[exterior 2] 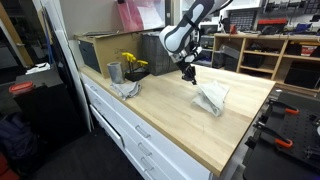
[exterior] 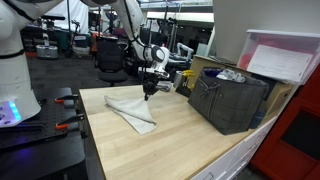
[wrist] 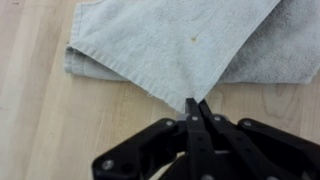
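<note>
Gripper (wrist: pixel 197 106) clamped on towel (wrist: pixel 170 45) corner (towel partly raised off table (wrist: pixel 40 130)).

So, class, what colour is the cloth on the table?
Pale grey, plain. The cloth shows best in the wrist view.

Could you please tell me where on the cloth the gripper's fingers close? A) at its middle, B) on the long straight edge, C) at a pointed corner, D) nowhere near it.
C: in the wrist view the shut gripper meets the cloth right at the tip of a corner.
</note>
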`<state>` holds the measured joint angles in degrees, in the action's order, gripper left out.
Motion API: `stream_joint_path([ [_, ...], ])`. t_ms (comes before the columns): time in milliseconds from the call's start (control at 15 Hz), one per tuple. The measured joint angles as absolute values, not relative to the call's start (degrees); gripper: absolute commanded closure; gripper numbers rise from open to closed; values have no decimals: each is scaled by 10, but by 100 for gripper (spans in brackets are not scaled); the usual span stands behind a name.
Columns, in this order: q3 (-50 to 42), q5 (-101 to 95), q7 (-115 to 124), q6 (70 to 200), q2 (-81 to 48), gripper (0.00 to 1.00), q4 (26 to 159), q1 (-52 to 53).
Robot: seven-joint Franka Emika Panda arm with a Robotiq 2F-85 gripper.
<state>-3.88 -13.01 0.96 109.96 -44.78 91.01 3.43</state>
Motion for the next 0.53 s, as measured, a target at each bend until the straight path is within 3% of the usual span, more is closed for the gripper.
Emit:
stream_joint_path([
  [533,-56,-155,47,1052,-376,99,945,37],
])
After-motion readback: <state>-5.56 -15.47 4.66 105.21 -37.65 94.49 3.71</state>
